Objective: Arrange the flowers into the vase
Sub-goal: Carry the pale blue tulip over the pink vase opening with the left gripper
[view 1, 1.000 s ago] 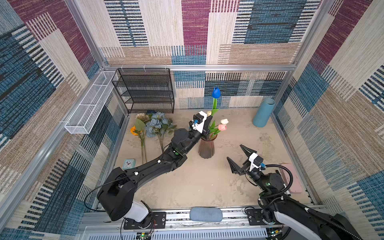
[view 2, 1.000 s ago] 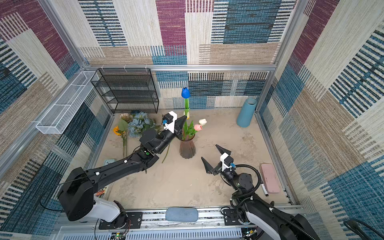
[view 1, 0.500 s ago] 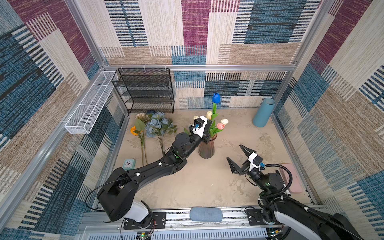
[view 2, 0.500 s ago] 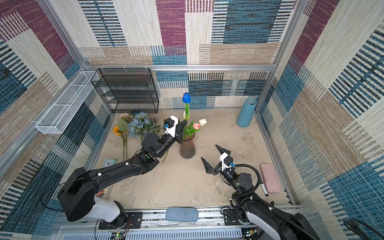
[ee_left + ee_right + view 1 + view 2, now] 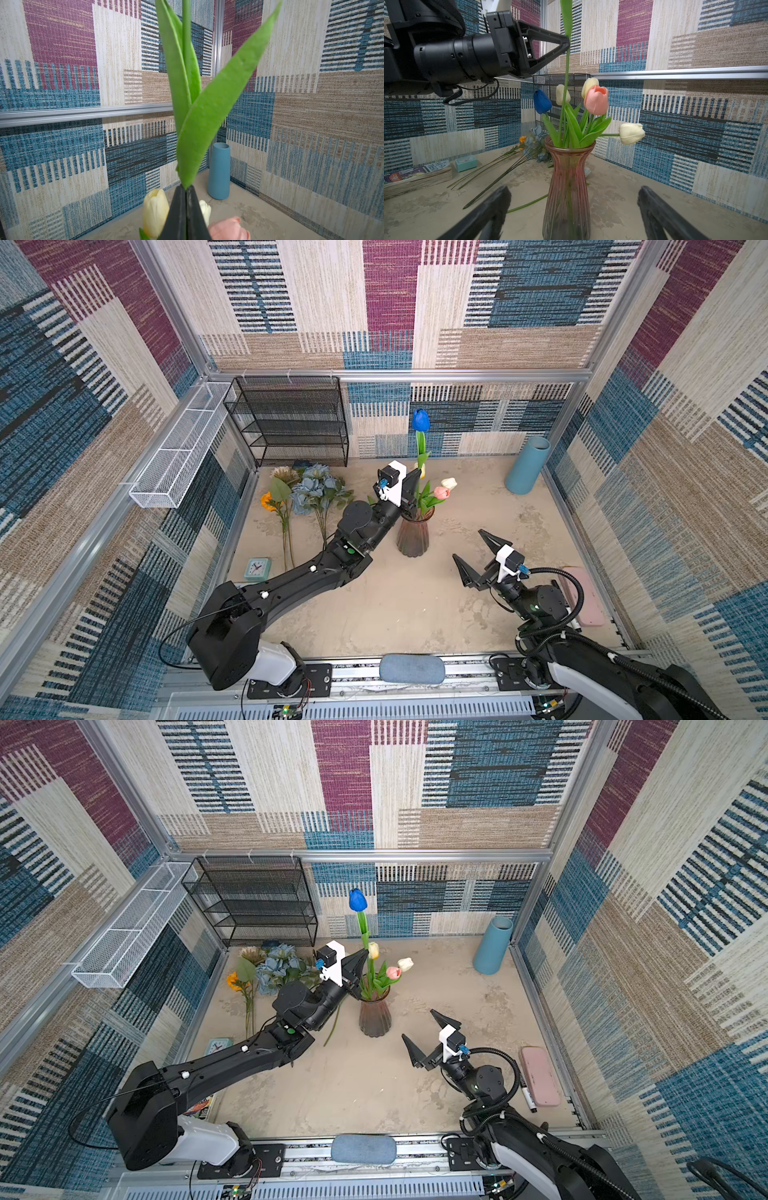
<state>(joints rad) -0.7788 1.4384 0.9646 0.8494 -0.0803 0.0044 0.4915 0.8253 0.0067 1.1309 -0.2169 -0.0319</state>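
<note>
A ribbed pink glass vase (image 5: 412, 535) (image 5: 374, 1016) (image 5: 566, 187) stands mid-table holding pink (image 5: 441, 492) (image 5: 596, 99), white (image 5: 449, 483) and yellow (image 5: 373, 950) tulips. My left gripper (image 5: 415, 485) (image 5: 365, 955) (image 5: 185, 188) (image 5: 568, 42) is shut on the stem of a tall blue tulip (image 5: 420, 419) (image 5: 358, 899). That stem runs down into the vase mouth. A dusty-blue bunch (image 5: 316, 489), an orange bloom (image 5: 267, 502) and a beige bloom (image 5: 284, 475) lie on the table to the left. My right gripper (image 5: 468, 544) (image 5: 417, 1024) (image 5: 574, 191) is open and empty, near the vase on its right.
A teal cylinder (image 5: 528, 464) stands at the back right corner. A black mesh shelf (image 5: 291, 423) is at the back left, with a white wire basket (image 5: 178, 448) on the left wall. A small clock (image 5: 257, 568) sits front left and a pink case (image 5: 582, 597) at the right edge.
My left gripper, still holding the blue tulip, dipped slightly and then shifted a little to the left. The right arm has not moved.
</note>
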